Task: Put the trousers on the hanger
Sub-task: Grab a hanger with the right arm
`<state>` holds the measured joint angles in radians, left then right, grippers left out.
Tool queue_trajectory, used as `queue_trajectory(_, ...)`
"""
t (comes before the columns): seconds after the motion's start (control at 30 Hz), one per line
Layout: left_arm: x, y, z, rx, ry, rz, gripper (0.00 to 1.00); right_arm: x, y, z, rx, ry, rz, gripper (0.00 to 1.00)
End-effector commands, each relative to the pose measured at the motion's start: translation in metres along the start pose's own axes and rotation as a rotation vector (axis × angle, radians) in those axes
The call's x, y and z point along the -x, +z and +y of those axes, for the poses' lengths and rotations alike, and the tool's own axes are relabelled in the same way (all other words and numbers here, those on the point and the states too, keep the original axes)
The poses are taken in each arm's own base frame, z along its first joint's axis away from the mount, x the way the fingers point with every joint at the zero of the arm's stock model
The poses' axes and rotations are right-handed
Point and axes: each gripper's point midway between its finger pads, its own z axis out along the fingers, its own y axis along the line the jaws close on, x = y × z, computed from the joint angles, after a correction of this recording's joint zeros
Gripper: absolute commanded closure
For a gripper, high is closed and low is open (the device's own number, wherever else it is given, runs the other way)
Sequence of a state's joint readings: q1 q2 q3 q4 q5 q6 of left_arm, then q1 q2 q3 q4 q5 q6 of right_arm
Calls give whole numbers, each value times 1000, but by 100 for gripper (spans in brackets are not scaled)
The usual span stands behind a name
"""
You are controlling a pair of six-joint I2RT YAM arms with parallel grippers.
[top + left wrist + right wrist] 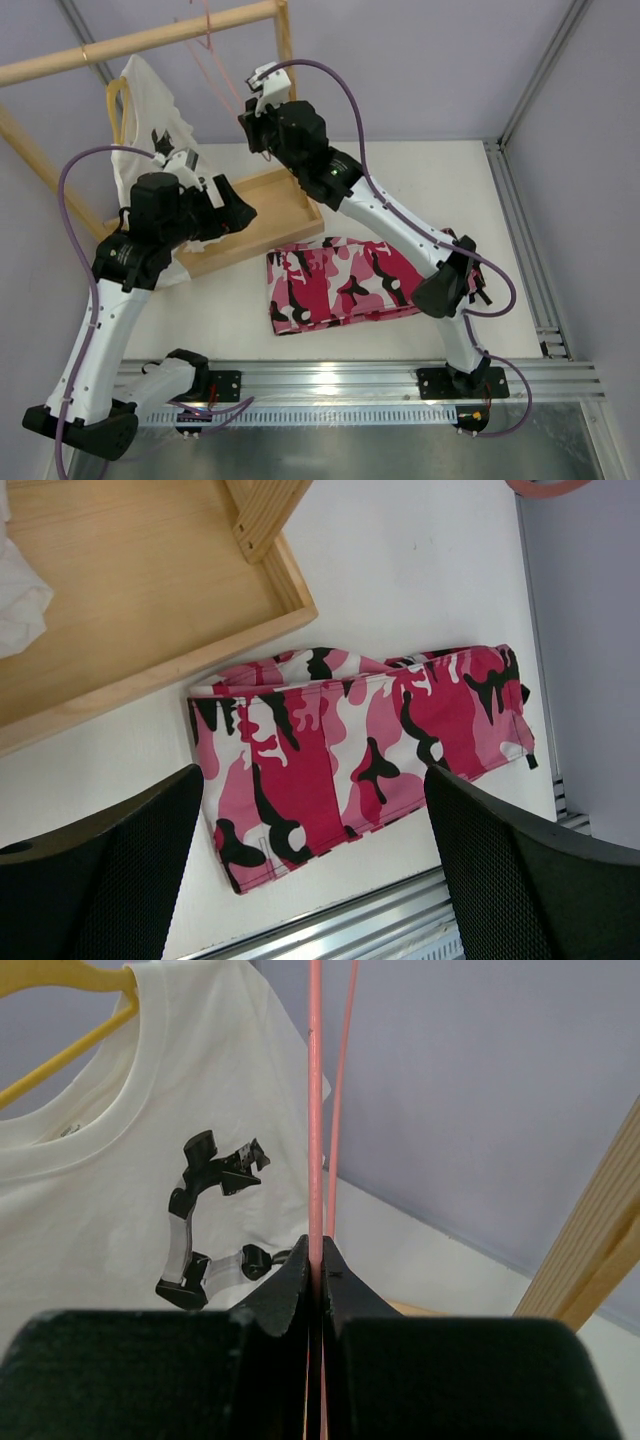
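Top external, surroundings: I see a wooden rail (140, 42) running from 9 to 12 o'clock. A white T-shirt (150, 130) on a yellow hanger (113, 105) hangs from it at 10 o'clock. A wooden tray (265, 215) lies below on the tabletop (420, 180).
In the way: my right arm crosses over the 3 o'clock end of the trousers (345, 283). The T-shirt hangs just beside the hanger (222, 75), on its 9 o'clock side.
Right fingers (295, 1285): pressed together on one hanger wire, up at 12 o'clock. A second wire runs just beside it, outside the grip.
Left fingers (100, 870): spread wide and holding nothing, above the tray and apart from the cloth.
Trousers: folded flat on the tabletop near centre, at 5 o'clock from the tray and near its corner. Their long axis runs roughly 9 to 3 o'clock.
Hanger: up at the rail. In my right wrist view the gripped wire runs straight from 12 to 6 o'clock.
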<state>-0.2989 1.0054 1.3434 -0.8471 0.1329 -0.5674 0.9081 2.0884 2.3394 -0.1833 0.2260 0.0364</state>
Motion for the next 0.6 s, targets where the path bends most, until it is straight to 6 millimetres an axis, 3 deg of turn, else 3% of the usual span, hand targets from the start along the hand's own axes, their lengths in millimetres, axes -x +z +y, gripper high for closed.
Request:
queue_trajectory(0.0,9,-13,-15,-82,37,-46,8,99,-38,-6,-9,1,-213,96)
queue_trajectory(0.1,6,-14,-14,-77,36,-32,8,98,-46,-7,-2,8,-194,96)
queue_trajectory(0.17,3,-14,-13,-75,33,-19,8,86,-49,-6,3,1,-162,96)
queue_trajectory(0.2,2,-14,-13,-72,32,-14,8,92,-57,-8,1,2,-167,96)
queue_trajectory(0.27,-2,-14,-11,-70,38,2,8,73,-61,-11,-11,19,-112,96)
queue_trajectory(0.3,-5,-13,-10,-68,39,10,8,79,-73,-12,-11,37,-111,96)
queue_trajectory(0.33,-7,-14,-10,-71,41,14,8,52,-73,-14,-13,28,-49,96)
queue_trajectory(0.4,-9,-14,-11,-86,42,21,8,36,-86,-18,-22,28,-2,96)
queue_trajectory(0.57,-17,-17,-15,-122,36,33,9,-25,-147,-39,-61,36,130,96)
